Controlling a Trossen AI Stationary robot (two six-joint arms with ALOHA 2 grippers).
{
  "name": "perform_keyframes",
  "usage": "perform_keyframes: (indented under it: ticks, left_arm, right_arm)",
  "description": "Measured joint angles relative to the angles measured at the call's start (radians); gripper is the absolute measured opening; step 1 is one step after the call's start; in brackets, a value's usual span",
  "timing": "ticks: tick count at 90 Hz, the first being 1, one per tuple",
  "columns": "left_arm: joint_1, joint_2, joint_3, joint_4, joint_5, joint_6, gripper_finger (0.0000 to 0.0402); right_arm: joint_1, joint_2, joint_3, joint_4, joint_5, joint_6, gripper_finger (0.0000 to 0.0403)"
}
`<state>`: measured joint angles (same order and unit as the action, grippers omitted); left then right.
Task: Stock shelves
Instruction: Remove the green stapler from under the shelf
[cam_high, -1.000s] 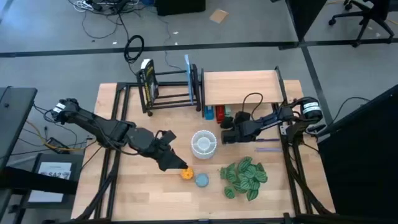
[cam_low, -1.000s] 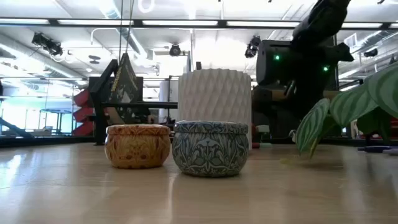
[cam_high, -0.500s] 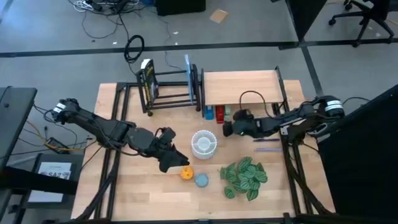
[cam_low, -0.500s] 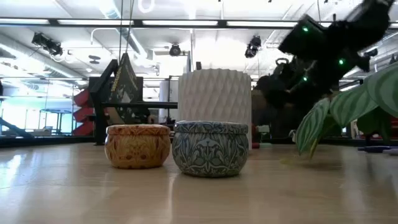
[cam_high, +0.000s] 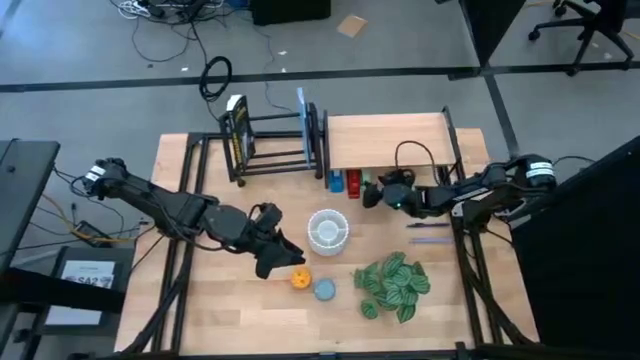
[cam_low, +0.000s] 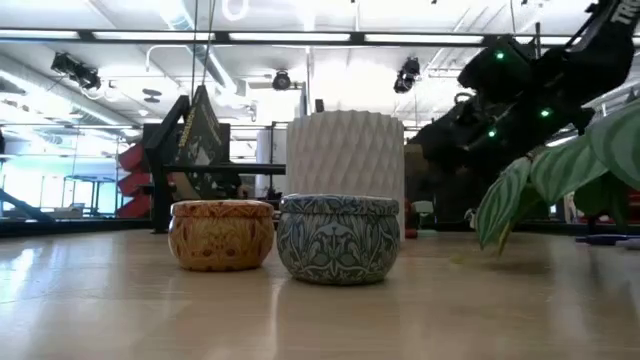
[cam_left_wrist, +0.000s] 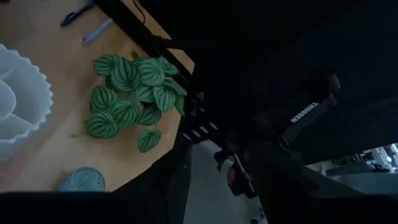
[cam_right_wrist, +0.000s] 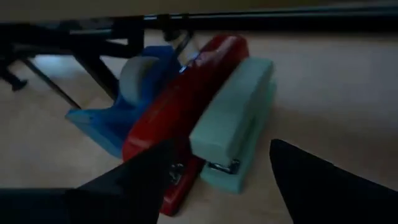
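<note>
The shelves stand at the table's far side: a black bar rack (cam_high: 275, 145) with a dark box (cam_high: 237, 130) standing in it, and a wooden board (cam_high: 390, 140) on black legs. Under the board's left end a blue tape dispenser (cam_right_wrist: 121, 109), a red stapler (cam_right_wrist: 186, 115) and a green stapler (cam_right_wrist: 233, 127) lie side by side on the table. My right gripper (cam_right_wrist: 221, 180) is open just in front of the staplers, touching none. My left gripper (cam_high: 285, 253) hangs beside an orange tin (cam_high: 300, 279).
A white ribbed bowl (cam_high: 327, 229) sits mid-table, with a blue tin (cam_high: 324, 290) next to the orange one and a leafy plant (cam_high: 392, 283) near the front right. Pens (cam_high: 430, 232) lie by the right edge. Bare wood shows at the front left.
My right gripper has gone toward the table's far edge, from beside the white bowl up to the staplers under the wooden board. The tins, bowl and plant have stayed put.
</note>
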<state>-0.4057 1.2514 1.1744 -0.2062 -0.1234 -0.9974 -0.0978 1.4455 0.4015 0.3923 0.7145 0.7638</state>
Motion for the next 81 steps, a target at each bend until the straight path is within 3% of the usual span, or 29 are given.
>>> perform_keyframes:
  ticks: [16, 26, 44, 81]
  left_arm:
    - [0.0, 0.0, 0.0, -0.002, -0.002, 0.0, 0.014]
    - [0.0, 0.0, 0.0, -0.002, -0.002, 0.0, 0.014]
    - [0.0, 0.0, 0.0, 0.001, -0.002, -0.006, 0.014]
    - [0.0, 0.0, 0.0, 0.006, -0.002, -0.006, 0.014]
  right_arm:
    - [0.0, 0.11, 0.098, -0.003, 0.017, -0.113, 0.0242]
    - [0.0, 0.163, 0.167, -0.086, 0.09, -0.113, 0.0242]
    - [0.001, 0.186, 0.266, -0.321, 0.173, -0.01, 0.0242]
    - [-0.001, 0.186, 0.272, -0.587, 0.132, 0.297, 0.024]
